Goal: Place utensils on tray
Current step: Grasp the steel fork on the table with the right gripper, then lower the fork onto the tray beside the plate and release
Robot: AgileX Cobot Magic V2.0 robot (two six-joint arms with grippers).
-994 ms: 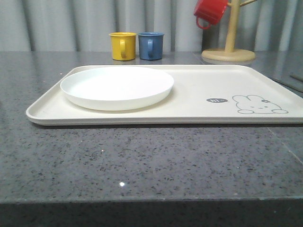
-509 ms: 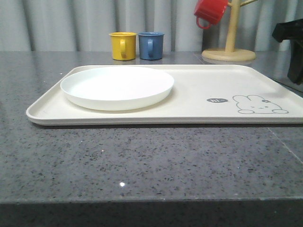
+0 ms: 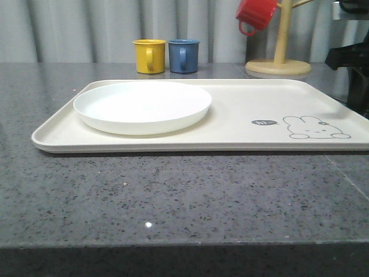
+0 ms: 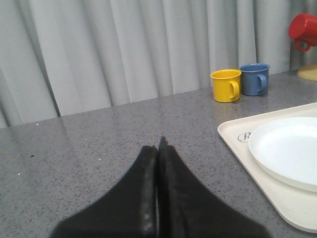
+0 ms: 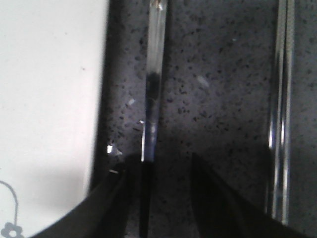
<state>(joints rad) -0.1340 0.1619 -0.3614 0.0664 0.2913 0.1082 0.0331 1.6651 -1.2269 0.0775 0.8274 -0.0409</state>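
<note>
The round white plate [image 3: 142, 105] lies on the left half of the cream tray [image 3: 242, 109], which has a rabbit drawing at its right. In the right wrist view my right gripper [image 5: 158, 166] is open and low over the grey counter just beside the tray's edge [image 5: 49, 99]. A thin shiny metal utensil handle [image 5: 153, 74] runs between its fingers, untouched by the right one; its head is out of view. A pair of metal chopsticks [image 5: 280, 99] lies parallel further out. My left gripper [image 4: 158, 144] is shut and empty above bare counter, left of the tray [image 4: 233, 136] and plate [image 4: 287, 148].
A yellow mug [image 3: 149, 55] and a blue mug [image 3: 184, 55] stand behind the tray. A red mug [image 3: 255, 14] hangs on a wooden mug tree [image 3: 279, 57] at the back right. My right arm [image 3: 353, 63] shows dark at the right edge.
My right arm has come into the front view at the right edge over the last second and now reaches lower and closer. Plate, tray and mugs have not moved.
</note>
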